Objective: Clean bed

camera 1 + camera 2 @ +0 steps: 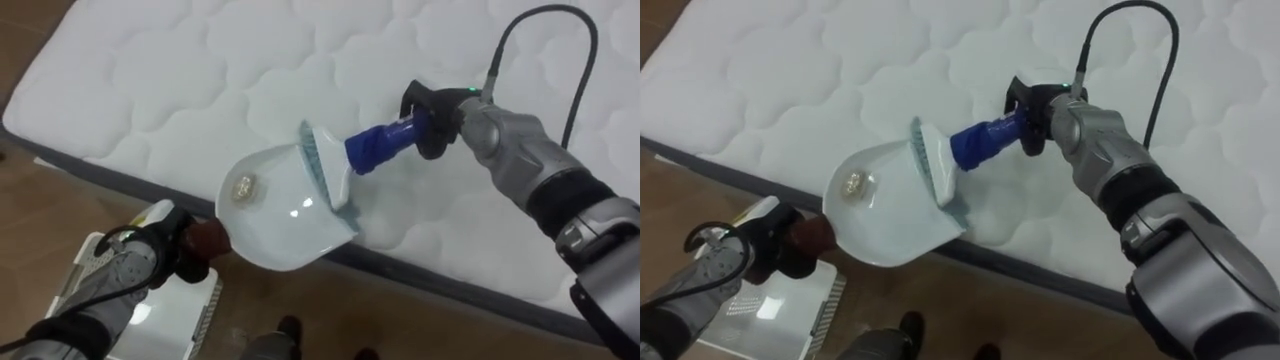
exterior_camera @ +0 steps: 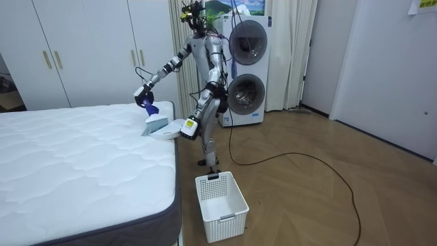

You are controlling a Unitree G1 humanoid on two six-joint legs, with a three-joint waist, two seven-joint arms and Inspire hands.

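Wood-floored room, white wardrobes [image 2: 82,48] along the back wall, two stacked front-loading machines [image 2: 247,68] beside them. We note the bed [image 2: 68,164] with a bare quilted white mattress on the room view's left. The robot stands at its far corner, leaning toward the mattress edge.

White basket [image 2: 225,222] on the floor, near the bed's side and apart from the robot's feet.

Dustpan [image 1: 285,215]: pale, wide-mouthed, held level at the mattress edge, partly over the mattress and partly over the floor. Its dark handle sits in the left hand [image 1: 165,250], fingers clenched round it, low at the left of the eye views.

Brush [image 1: 330,170]: light bristle head, blue handle, lying tilted across the dustpan's mouth, bristles touching the pan. The right hand [image 1: 435,125] grasps the end of the blue handle, fingers wrapped round it, arm reaching in over the mattress from the right.

Small pale scrap [image 1: 245,186] lies inside the dustpan, toward its back, clear of the bristles.
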